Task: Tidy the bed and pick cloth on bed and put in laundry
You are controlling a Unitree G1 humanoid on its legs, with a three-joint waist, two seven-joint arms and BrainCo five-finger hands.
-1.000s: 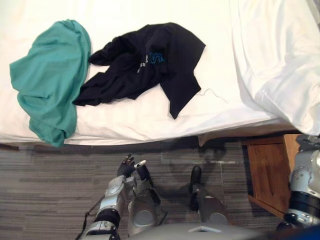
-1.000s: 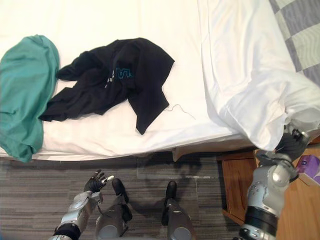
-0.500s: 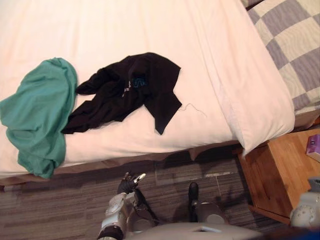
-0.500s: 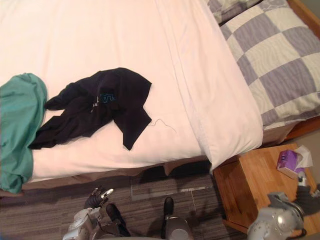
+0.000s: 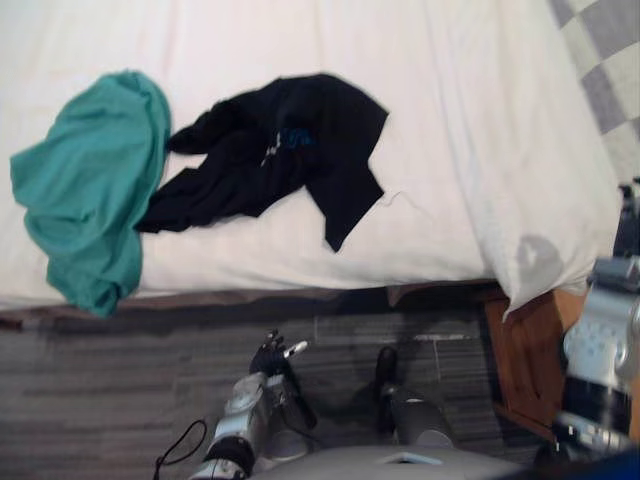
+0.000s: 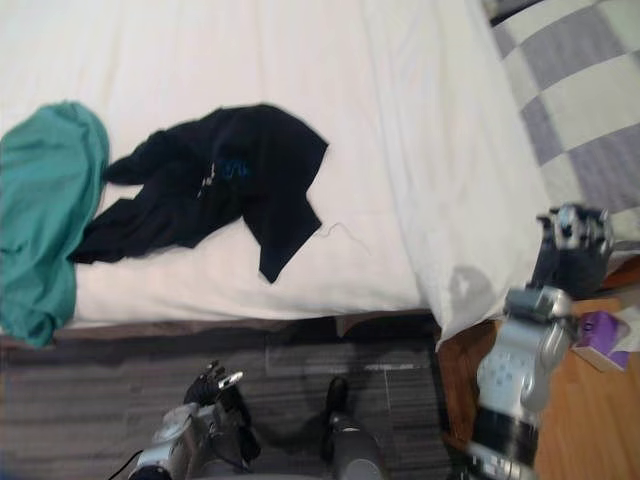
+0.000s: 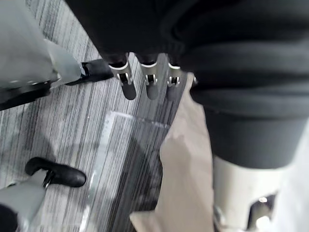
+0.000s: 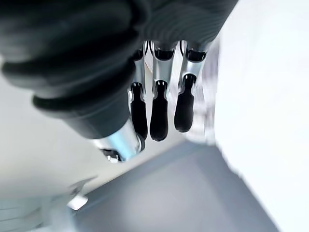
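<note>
We are barely starting: black cloth (image 5: 280, 150) and green cloth (image 5: 90, 190) are lying at the front edge of the bed (image 5: 250, 255); left hand (image 5: 270, 357) is hanging loose and right hand (image 6: 572, 255) is raised, both empty.

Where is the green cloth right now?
In the left eye view, the green cloth lies on the bed at its left, hanging over the near edge, beside the black garment.

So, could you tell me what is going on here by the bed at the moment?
The robot stands at the side of the bed, and no clothing has been picked up yet. The green cloth lies at the bed's edge on the robot's left, with the black cloth right beside it. The left hand hangs low over the floor, open and empty. The right hand is raised by the bed's corner, above the wooden nightstand, open too.
</note>
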